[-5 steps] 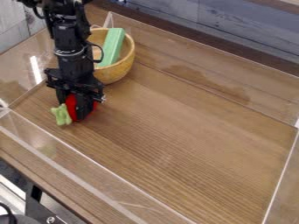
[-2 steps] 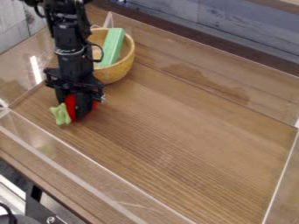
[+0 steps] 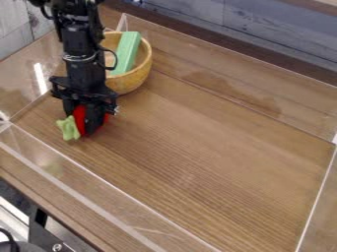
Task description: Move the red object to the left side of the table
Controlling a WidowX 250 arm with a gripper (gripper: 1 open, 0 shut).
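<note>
The red object (image 3: 81,121), a small red toy fruit with a light green leafy stem, rests low on the table (image 3: 224,148) at its left side. My gripper (image 3: 87,117) reaches straight down over it, and its black fingers are shut on the red body. The green stem pokes out to the lower left of the fingers. Most of the fruit is hidden behind the fingers.
A wooden bowl (image 3: 136,71) holding a green block (image 3: 126,49) stands just behind the gripper. Low clear acrylic walls (image 3: 79,182) edge the tabletop, and the front left wall runs close to the fruit.
</note>
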